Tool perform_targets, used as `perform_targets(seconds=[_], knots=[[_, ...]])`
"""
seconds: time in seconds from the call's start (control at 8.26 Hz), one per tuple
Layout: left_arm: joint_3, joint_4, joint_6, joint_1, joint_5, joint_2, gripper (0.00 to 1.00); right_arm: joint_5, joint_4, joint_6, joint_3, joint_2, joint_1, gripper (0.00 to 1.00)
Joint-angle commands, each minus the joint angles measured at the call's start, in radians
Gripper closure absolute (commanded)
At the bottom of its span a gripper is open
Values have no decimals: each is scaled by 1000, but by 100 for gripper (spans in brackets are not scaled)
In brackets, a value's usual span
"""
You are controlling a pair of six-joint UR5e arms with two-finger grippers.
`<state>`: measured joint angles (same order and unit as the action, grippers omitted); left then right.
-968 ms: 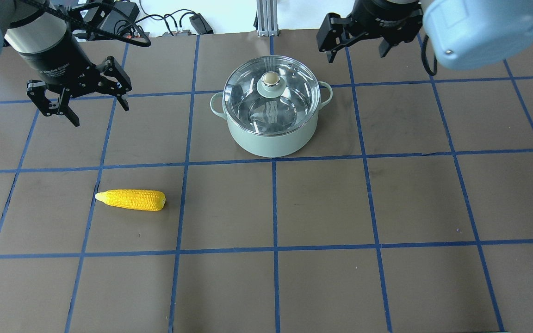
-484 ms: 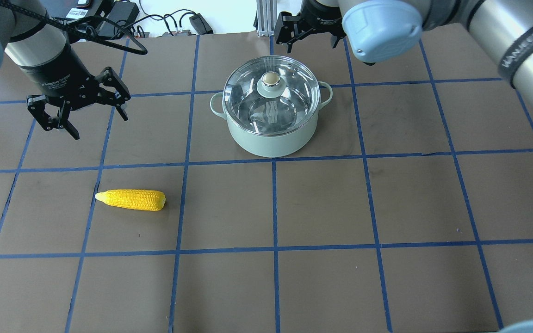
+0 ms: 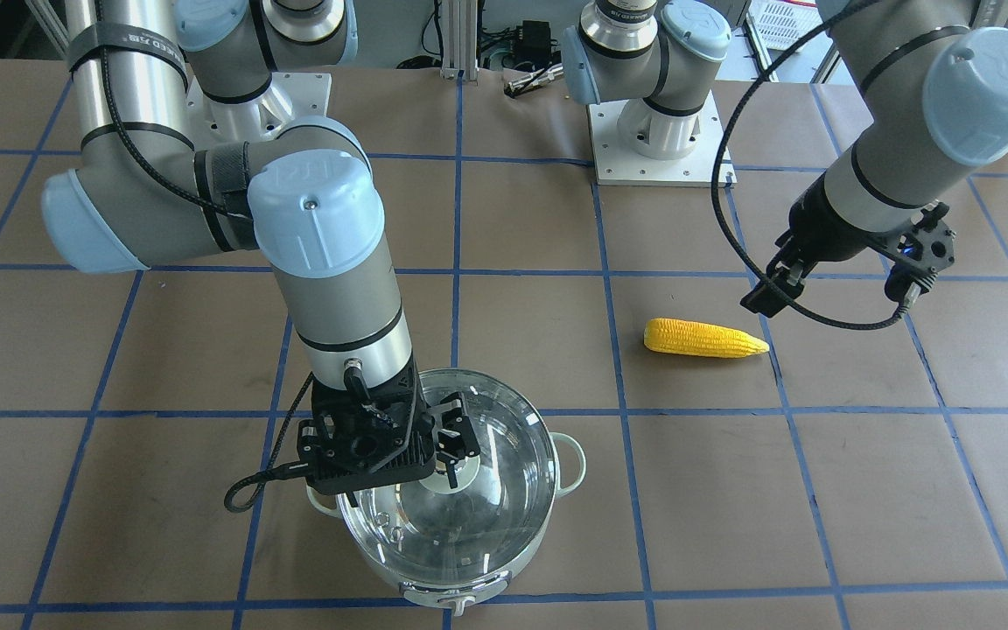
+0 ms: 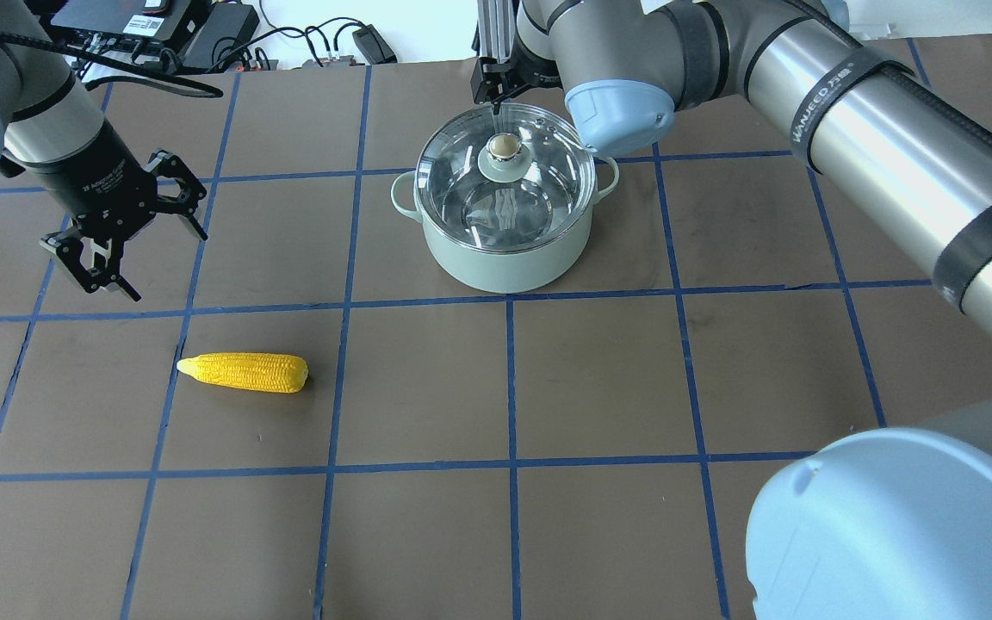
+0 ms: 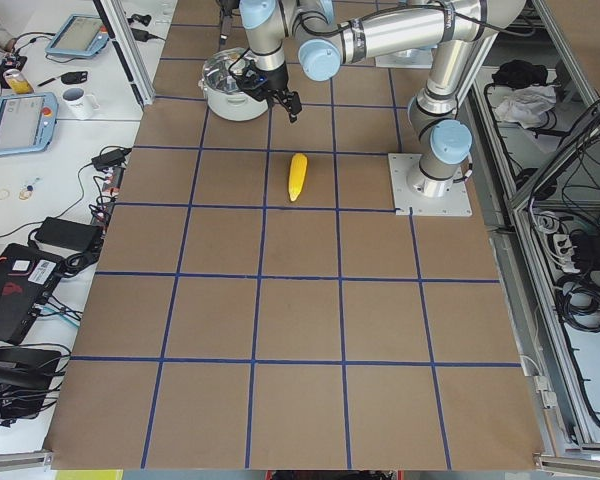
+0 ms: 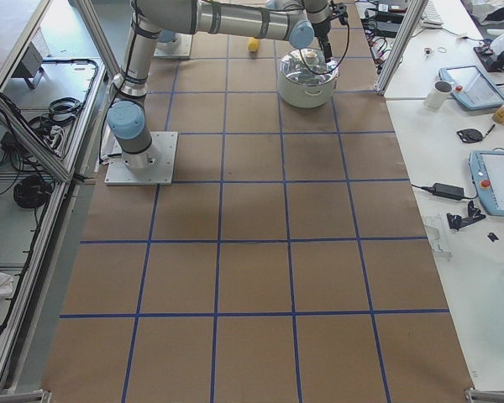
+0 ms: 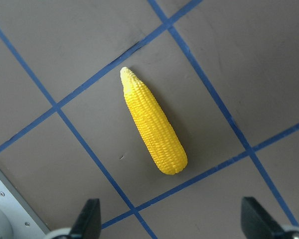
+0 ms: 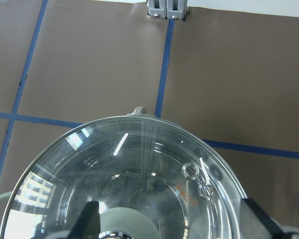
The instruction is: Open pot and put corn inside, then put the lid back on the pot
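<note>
The mint-green pot [image 4: 505, 254] stands at the table's far centre with the glass lid [image 4: 470, 202] on it, knob [image 4: 504, 148] up. My right gripper [image 3: 450, 444] hangs open just above the knob; in the right wrist view its fingertips [image 8: 92, 219] straddle the lid [image 8: 154, 169]. In the overhead view it [image 4: 496, 90] is mostly hidden by the arm. The yellow corn [image 4: 244, 373] lies flat at the left, tip pointing left. My left gripper [image 4: 167, 265] is open and empty, above and behind the corn [image 7: 152, 124].
Cables and electronics [image 4: 203, 34] and an aluminium post [image 4: 496, 34] lie beyond the table's far edge. The arm bases [image 3: 657, 131] stand on the robot's side. My right arm [image 4: 875, 146] spans the right half of the overhead view.
My right arm has swung left, from beside the pot's far right to over the lid knob. My left gripper has turned and moved nearer the corn. Pot, lid and corn have not moved.
</note>
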<state>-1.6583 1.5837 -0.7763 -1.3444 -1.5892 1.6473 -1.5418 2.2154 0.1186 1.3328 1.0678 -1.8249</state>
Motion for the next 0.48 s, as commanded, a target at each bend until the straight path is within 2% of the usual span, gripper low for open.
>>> perform_targets(seconds=[0.0, 0.24, 0.36], knots=[[-75, -52, -231, 56, 8, 5, 0, -1, 10, 1, 8, -23, -20, 2], [-156, -189, -281, 51, 8, 0, 0, -3, 7, 19, 13, -25, -45, 2], [-202, -195, -273, 48, 2, -12, 0, -3, 7, 22, 28, -23, -50, 3]])
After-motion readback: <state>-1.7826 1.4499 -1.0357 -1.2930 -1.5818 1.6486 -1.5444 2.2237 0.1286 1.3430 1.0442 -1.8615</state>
